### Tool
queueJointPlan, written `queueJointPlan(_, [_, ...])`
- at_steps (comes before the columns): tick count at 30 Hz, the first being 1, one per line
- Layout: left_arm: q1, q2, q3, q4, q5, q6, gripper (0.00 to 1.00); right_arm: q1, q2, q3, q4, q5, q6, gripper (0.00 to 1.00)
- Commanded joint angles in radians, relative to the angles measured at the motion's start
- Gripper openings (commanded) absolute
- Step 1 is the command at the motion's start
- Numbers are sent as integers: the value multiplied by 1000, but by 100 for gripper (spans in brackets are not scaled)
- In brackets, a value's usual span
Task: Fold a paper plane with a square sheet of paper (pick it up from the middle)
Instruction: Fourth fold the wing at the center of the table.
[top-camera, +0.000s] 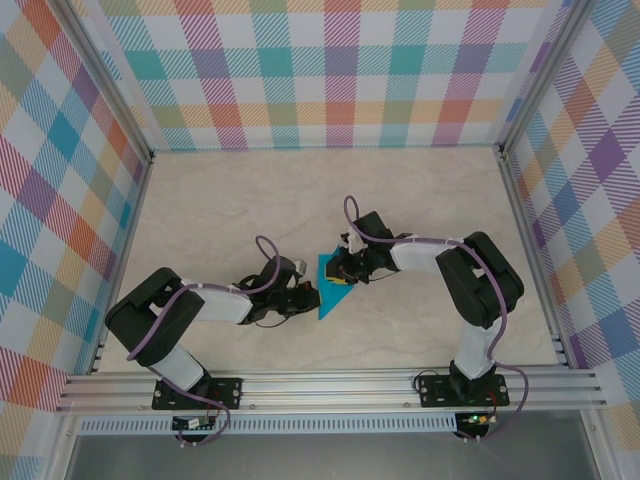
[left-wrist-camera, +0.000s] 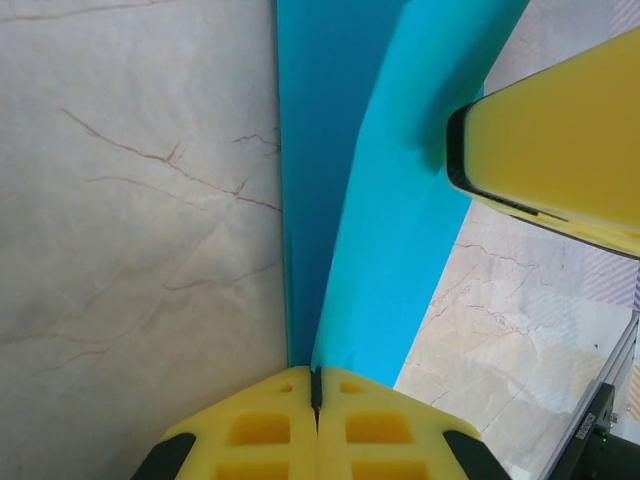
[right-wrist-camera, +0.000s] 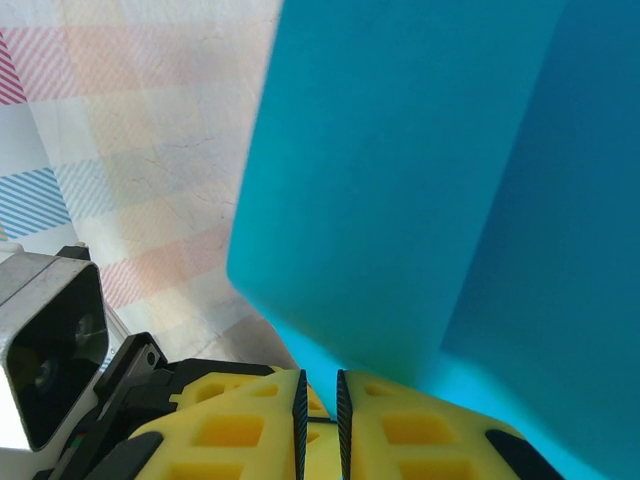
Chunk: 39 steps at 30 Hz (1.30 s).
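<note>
The teal-blue sheet of paper (top-camera: 327, 285) lies mid-table, folded into a narrow pointed paper plane shape with its tip toward the arms. My left gripper (top-camera: 303, 298) is at its near left side. In the left wrist view the left gripper (left-wrist-camera: 317, 385) is shut on the thin raised edge of a folded flap of the paper (left-wrist-camera: 400, 200). My right gripper (top-camera: 345, 275) is at the paper's far right side. One of its yellow fingers (left-wrist-camera: 560, 150) rests against the flap. In the right wrist view its pads (right-wrist-camera: 320, 400) stand a narrow gap apart, with the paper (right-wrist-camera: 400, 150) rising just beyond them.
The marble-patterned tabletop (top-camera: 250, 210) is walled by checkered panels (top-camera: 330, 70) on three sides. Aluminium rails (top-camera: 330, 385) run along the near edge by the arm bases. The left arm's wrist housing (right-wrist-camera: 50, 350) sits close to the right gripper.
</note>
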Motion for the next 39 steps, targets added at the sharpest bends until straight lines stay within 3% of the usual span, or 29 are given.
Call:
queueJointPlan(1, [-10, 25, 6, -11, -3, 0, 0, -1, -21, -2, -19, -12, -30, 18])
queueJointPlan(9, [-11, 10, 36, -45, 5, 46, 0, 27, -28, 10, 14, -73, -33, 18])
queueJointPlan(21, [-10, 23, 42, -74, 3, 69, 0, 30, 50, 56, -47, 87, 11, 16])
queueJointPlan(39, [-10, 16, 16, -67, 24, 56, 3, 26, 109, 54, -87, 118, -12, 16])
